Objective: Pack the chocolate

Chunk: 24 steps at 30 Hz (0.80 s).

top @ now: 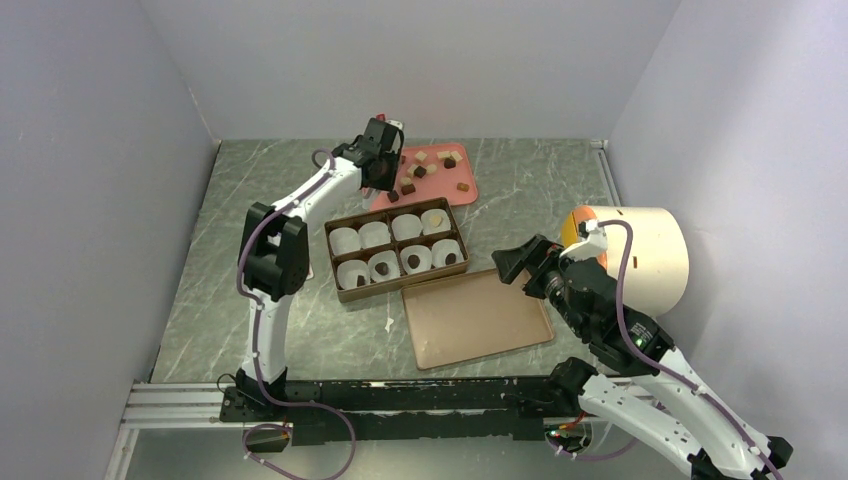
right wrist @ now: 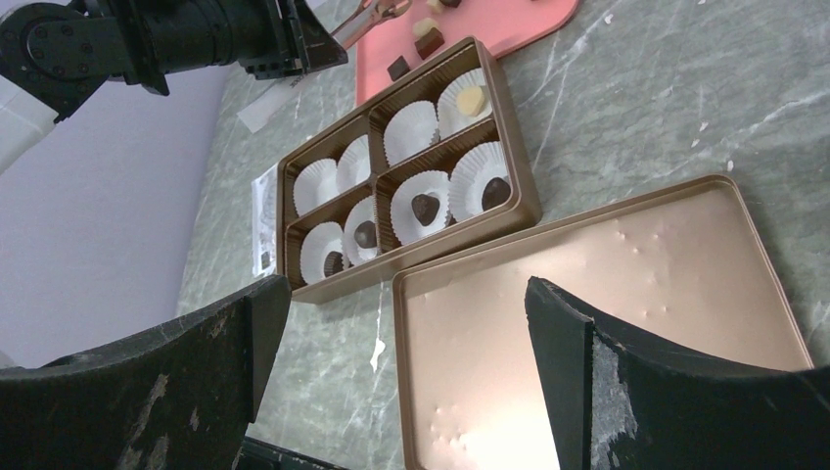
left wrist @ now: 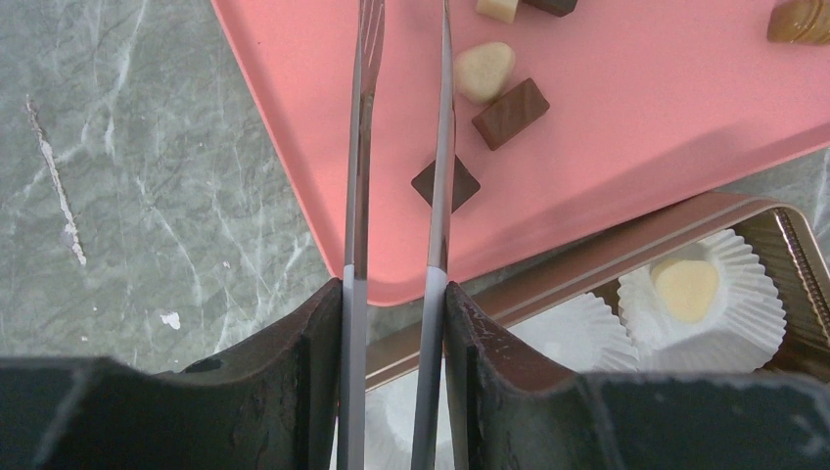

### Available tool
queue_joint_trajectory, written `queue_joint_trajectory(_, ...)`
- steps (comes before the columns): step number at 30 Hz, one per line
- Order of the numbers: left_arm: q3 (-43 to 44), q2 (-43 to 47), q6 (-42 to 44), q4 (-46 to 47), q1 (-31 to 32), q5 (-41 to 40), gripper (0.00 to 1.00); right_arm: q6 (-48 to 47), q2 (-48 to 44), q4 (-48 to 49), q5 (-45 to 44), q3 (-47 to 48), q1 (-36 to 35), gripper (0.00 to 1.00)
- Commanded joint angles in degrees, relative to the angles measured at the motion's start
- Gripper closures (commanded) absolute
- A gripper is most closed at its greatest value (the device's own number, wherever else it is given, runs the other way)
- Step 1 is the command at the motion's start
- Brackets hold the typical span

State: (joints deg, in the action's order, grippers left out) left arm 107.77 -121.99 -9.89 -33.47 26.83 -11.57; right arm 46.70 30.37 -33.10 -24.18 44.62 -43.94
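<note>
Loose chocolate pieces (top: 435,165) lie on the flat pink tray (top: 440,188). My left gripper (top: 385,140) hangs over the tray's left end, shut on metal tweezers (left wrist: 357,196). The tweezer prongs stand slightly apart over the tray (left wrist: 636,108), the right one crossing a dark square chocolate (left wrist: 468,183). A cream piece (left wrist: 484,69) and a brown bar (left wrist: 511,113) lie just beyond. The brown box (top: 333,262) of white paper cups holds several dark chocolates (right wrist: 424,207) in its front row and a cream one (right wrist: 473,99) at the back right. My right gripper (right wrist: 403,294) is open above the box lid (right wrist: 607,294).
The box lid (top: 480,320) lies open side up in front of the box. A large cream cylinder with an orange face (top: 640,250) stands at the right wall. A paper slip (right wrist: 262,211) sits beside the box's left end. Walls close in on three sides.
</note>
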Motion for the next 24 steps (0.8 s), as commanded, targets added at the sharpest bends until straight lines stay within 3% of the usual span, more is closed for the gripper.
queue_joint_trajectory(1,1.0,2.2,0.77,2.37,-0.02,2.4,0.58,-0.65,0.87,1.67,-0.96,0.56,0.09,0.04)
queue_joint_trajectory(7,-1.93,4.04,1.65,2.55,0.13,6.28,0.58,-0.99,1.76,2.98,-0.47,0.21,0.08,0.04)
queue_joint_trajectory(24,-2.39,3.81,2.25,2.89,0.77,4.62,0.56,-1.25,1.01,1.94,-1.05,0.57,0.06,0.04)
